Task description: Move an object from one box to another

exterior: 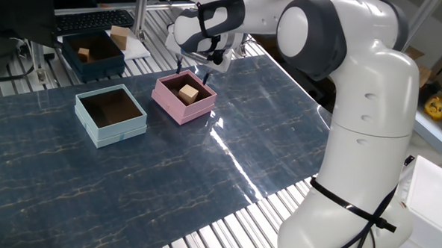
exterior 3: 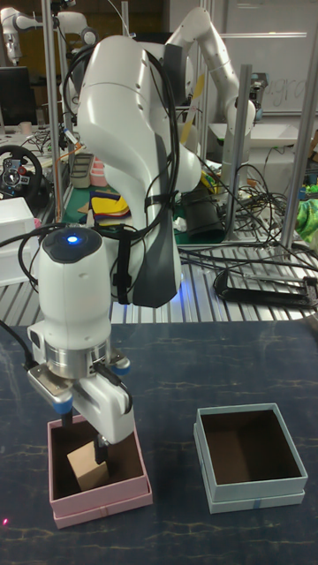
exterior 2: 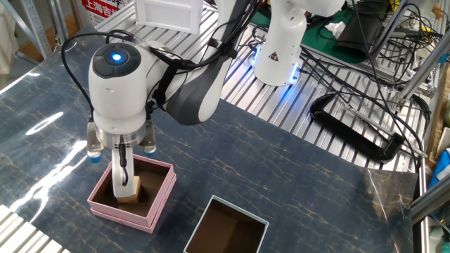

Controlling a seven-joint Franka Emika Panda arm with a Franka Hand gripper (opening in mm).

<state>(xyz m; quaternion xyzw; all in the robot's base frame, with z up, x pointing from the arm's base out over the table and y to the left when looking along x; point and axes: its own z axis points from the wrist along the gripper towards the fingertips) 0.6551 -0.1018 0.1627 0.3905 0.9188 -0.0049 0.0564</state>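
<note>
Tall fixed view: dark marbled table (exterior 3: 177, 371), cluttered lab behind. My end effector (exterior: 192, 69) spread open over cube (exterior: 189, 93) in pink box (exterior: 169, 103); blue box (exterior: 94, 126) beside, navy box (exterior: 96, 68) behind.

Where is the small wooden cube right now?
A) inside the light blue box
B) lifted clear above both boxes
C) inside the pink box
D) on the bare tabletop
C: the cube sits on the floor of the pink box; the light blue box holds nothing.

Between your pink box (exterior: 183, 98) and light blue box (exterior: 110, 115) the tabletop (exterior: 204, 168) lies bare; only their low walls intervene
</note>
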